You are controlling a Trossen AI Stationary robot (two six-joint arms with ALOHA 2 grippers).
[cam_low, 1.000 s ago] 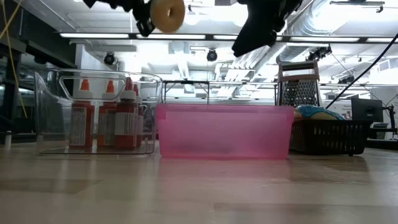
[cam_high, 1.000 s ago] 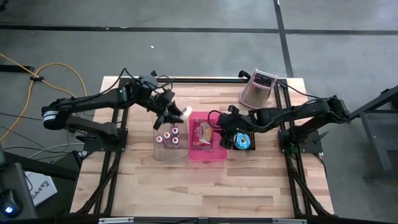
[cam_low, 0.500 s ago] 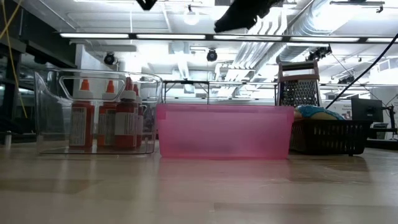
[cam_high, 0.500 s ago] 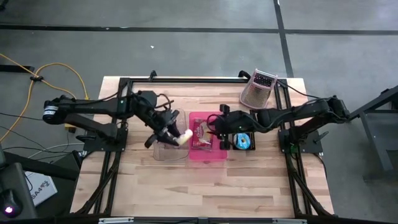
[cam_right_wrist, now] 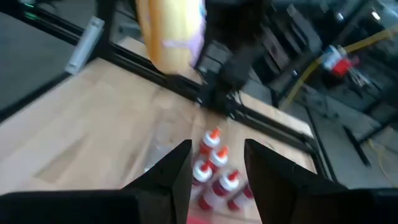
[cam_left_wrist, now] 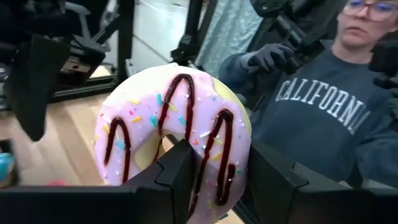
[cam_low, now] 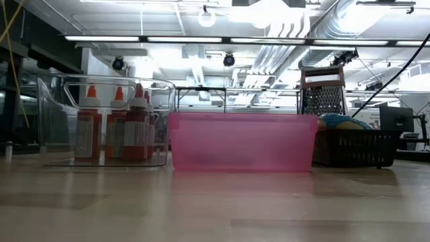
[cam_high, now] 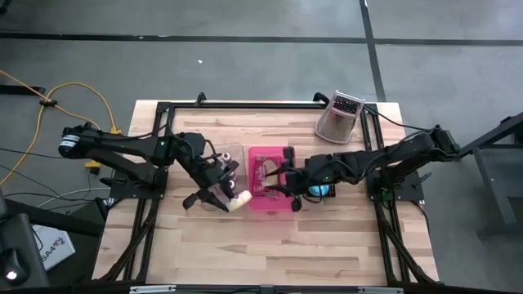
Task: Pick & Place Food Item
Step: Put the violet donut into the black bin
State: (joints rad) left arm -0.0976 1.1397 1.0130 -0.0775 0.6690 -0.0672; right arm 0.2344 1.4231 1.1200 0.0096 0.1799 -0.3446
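- The left end effector [cam_high: 231,198] is grasping a pink-iced donut [cam_left_wrist: 177,137], its two dark fingers [cam_left_wrist: 177,171] clamping through the ring of the donut in the left wrist view.
- In the high view the donut [cam_high: 239,201] is sitting at the tip of this end effector, hanging over the near edge of the clear bin [cam_high: 214,189] and just beside the pink bin [cam_high: 273,206], which is lying towards the right arm.
- The donut's icing is carrying dark drizzle lines and coloured sprinkles, and it is facing the wrist camera.
- The right end effector [cam_high: 285,181] is hovering over the pink bin, its fingers [cam_right_wrist: 180,168] standing apart with nothing between them; it is released.
- Past those fingers, the right wrist view is showing red bottles with orange caps [cam_right_wrist: 213,163] in the clear bin, and the donut [cam_right_wrist: 169,30] held higher up by the other arm.
- Behind the right end effector, towards its arm, a dark basket [cam_high: 320,188] is holding a blue-iced item.
- A metal grater [cam_high: 339,116] is standing well apart from both end effectors, at the far right corner of the tabletop [cam_high: 270,245].
- Beyond the donut, the left wrist view is showing a person in a grey sweatshirt [cam_left_wrist: 323,106] wearing a dark glove [cam_left_wrist: 270,57].
- In the low view neither end effector is showing; the clear bin [cam_low: 107,121], the pink bin [cam_low: 242,141] and the basket [cam_low: 355,148] are standing in a row.
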